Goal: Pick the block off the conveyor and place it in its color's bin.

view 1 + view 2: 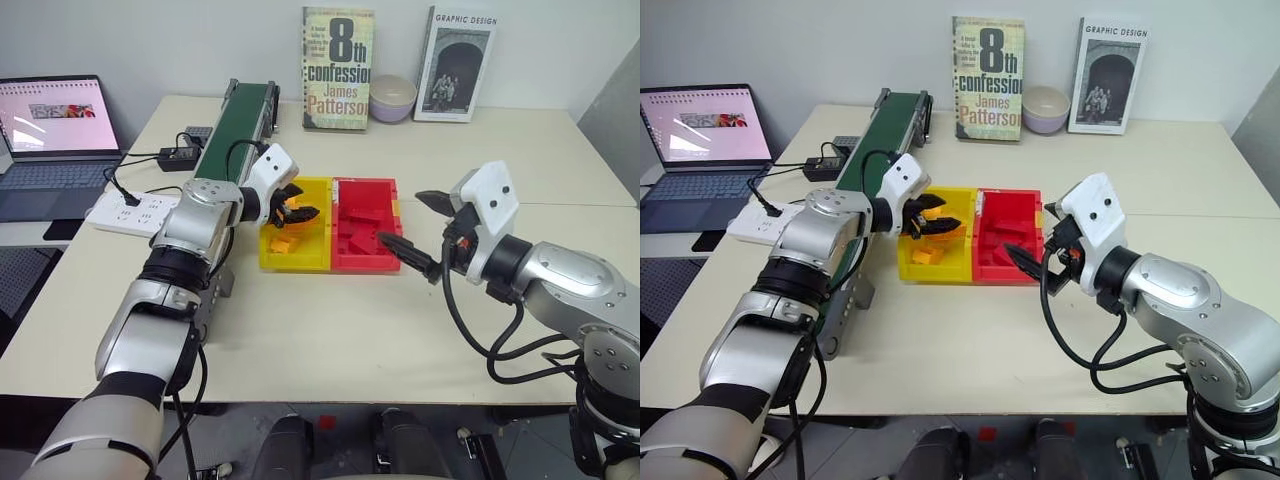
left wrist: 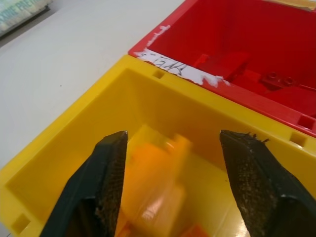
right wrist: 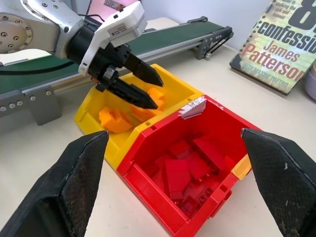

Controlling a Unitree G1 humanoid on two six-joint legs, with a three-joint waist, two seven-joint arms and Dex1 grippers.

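Beige counter [image 1: 330, 330], left gripper [image 3: 140, 86] spread above yellow bin [image 1: 268, 262], orange brick [image 2: 155, 190] blurred between fingers, right gripper [image 1: 412, 228] spread beside red bin [image 1: 345, 263].

The yellow bin [image 2: 59, 148] is glossy moulded plastic, its inner walls catching soft reflections. The red bin [image 3: 217, 123] joined to it is the same shiny plastic, with a torn strip of white paper tape [image 2: 182, 71] on its rim. The orange block [image 2: 158, 182] looks like smooth plastic. The left pincer [image 2: 173, 187] has matt black fingers [image 2: 252, 182] with a rough, grainy face. The conveyor [image 3: 168, 42] carries a matt dark green belt between brushed silver metal rails. The counter [image 1: 330, 330] is smooth, matt and cream-coloured. At 12 o'clock stands a paperback book [image 1: 338, 68] with a slightly glossy paper cover.
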